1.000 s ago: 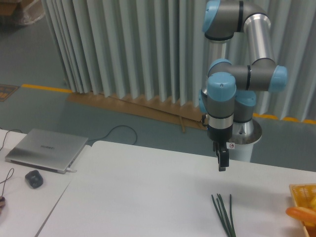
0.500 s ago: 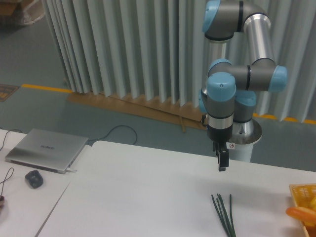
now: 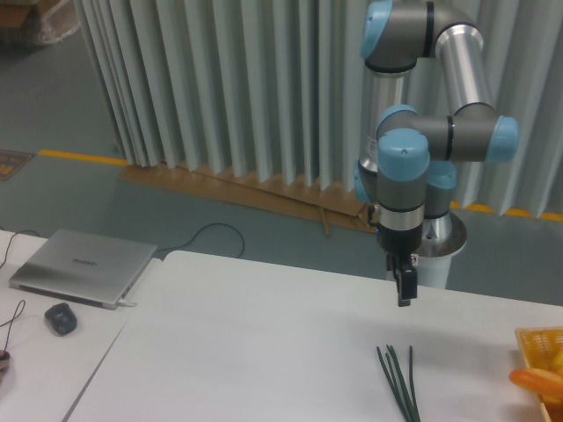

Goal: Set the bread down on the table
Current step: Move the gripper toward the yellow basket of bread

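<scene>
Shifted slightly toward the bread, our pincer hangs empty; whether it is already spread for descending over the loaf can't be made out.

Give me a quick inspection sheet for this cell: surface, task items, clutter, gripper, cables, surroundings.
Surface: white table, flat, rounded far-left corner.
Job's things: bread, orange-brown, only its end shows at the right edge, lying in the yellow basket; not yet on the table.
Clutter: green stalks lying on the table, below the gripper; yellow items in the basket, too cropped to name.
Grippers: gripper hangs above the table, pointing down, holding nothing; gap between the fingers can't be judged.
Cables: black cable on the floor behind the laptop; thin cord near the mouse.
Surroundings: side desk with closed laptop and mouse; grey curtain; yellow floor line.
</scene>
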